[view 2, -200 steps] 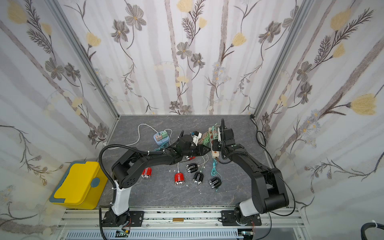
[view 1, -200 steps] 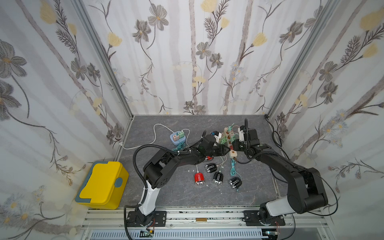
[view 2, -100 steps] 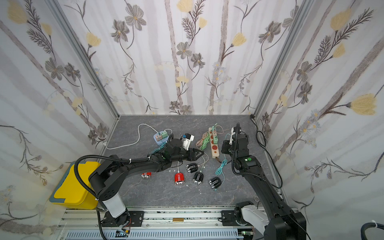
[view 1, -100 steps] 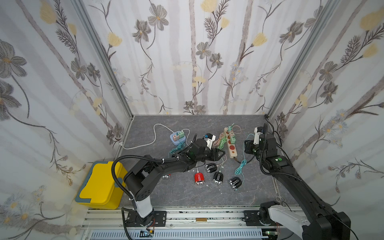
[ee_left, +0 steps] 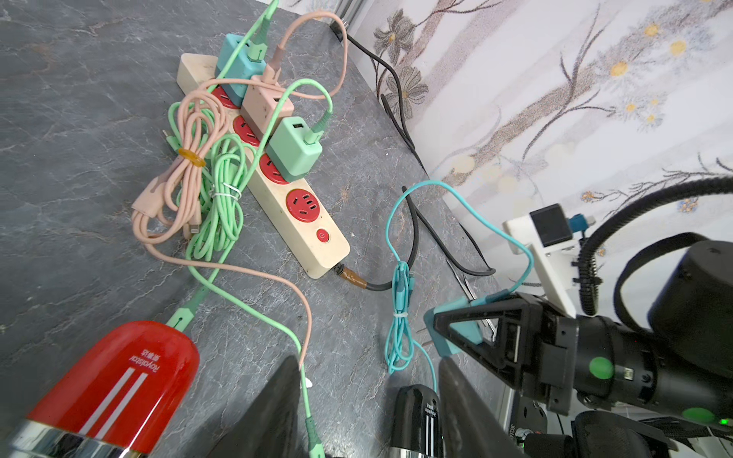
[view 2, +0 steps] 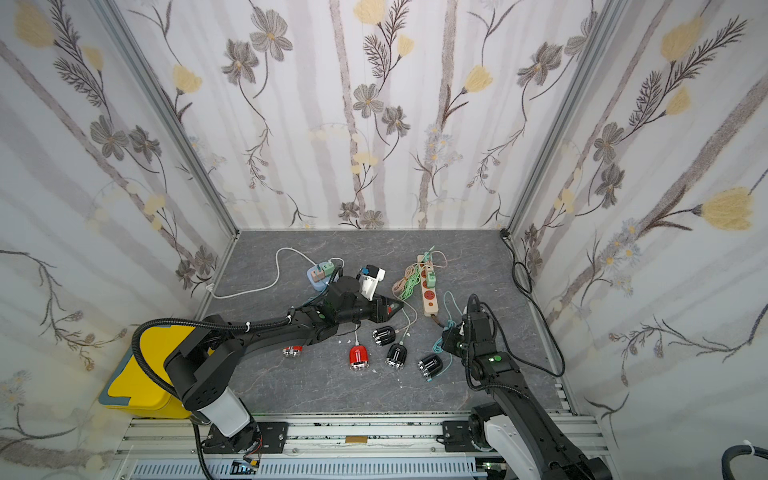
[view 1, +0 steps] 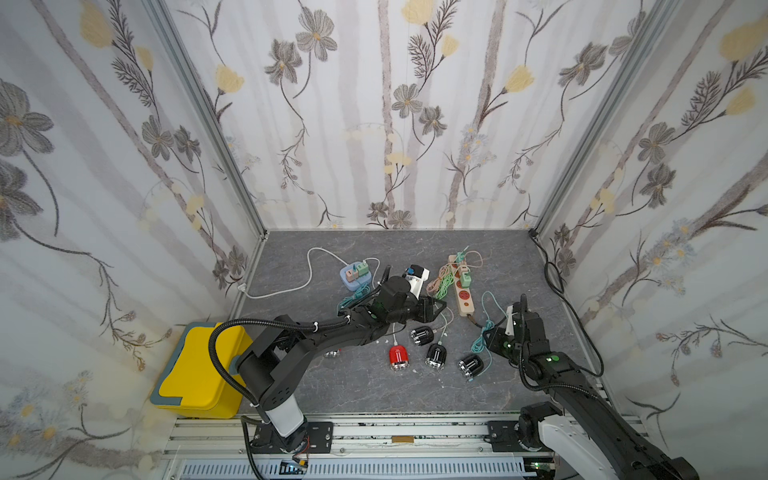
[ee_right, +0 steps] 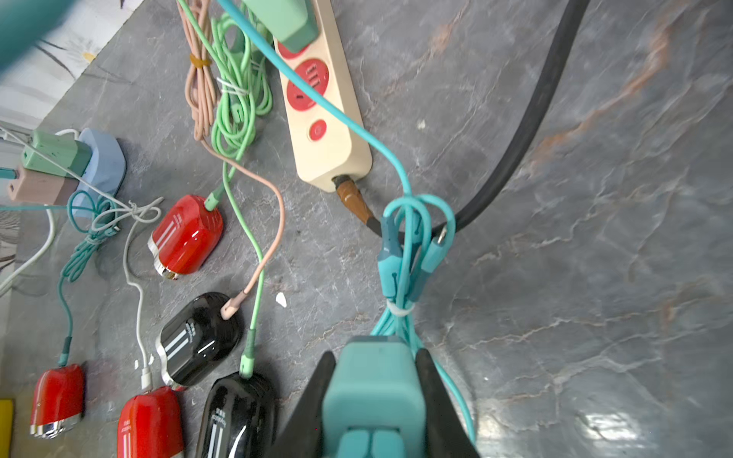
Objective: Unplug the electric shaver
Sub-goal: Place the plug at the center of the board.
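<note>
The teal plug (ee_right: 373, 396) is gripped in the right pincer (ee_right: 377, 359), out of the power strip (view 1: 462, 286); the left pincer (ee_left: 369, 363) is open, empty. The black shaver (view 1: 471, 366) lies on the desk (view 1: 353, 395) nearby. The plug should be lowered softly.

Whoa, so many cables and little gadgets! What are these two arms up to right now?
They are unplugging electric shavers. The right gripper is clamped on a teal charger plug and holds it clear of the cream power strip, with the teal cable bundle hanging from it. The left gripper hovers open and empty near a red shaver and a black shaver. Three other chargers sit in the strip.
</note>
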